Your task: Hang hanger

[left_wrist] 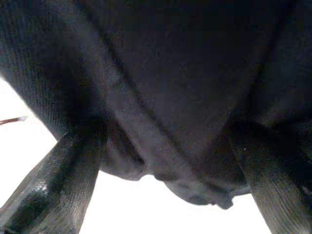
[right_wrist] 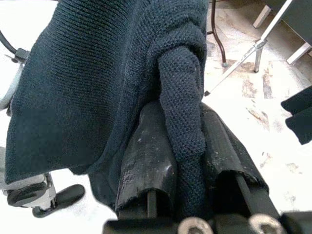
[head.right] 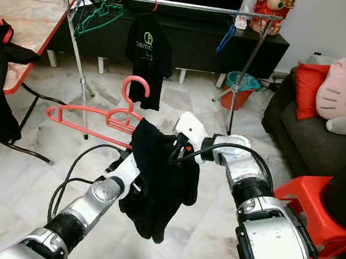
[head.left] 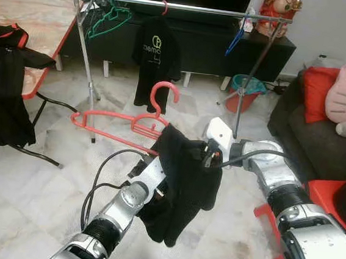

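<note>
My right gripper [right_wrist: 187, 161] is clamped tight on a bunched fold of the black knit garment [head.left: 183, 182]; my left gripper [left_wrist: 161, 161] has its fingers [left_wrist: 58, 180] spread wide with the same cloth draped between and over them, and I can't tell if they're actually pinching it. The garment hangs between both arms, covering one end of the red hanger [head.left: 124, 122], whose hook points up. Beyond it stands the metal clothes rack [head.left: 172, 6], carrying a green hanger [head.left: 110, 16], a black T-shirt [head.left: 156, 57] and a blue hanger [head.left: 235, 40].
</note>
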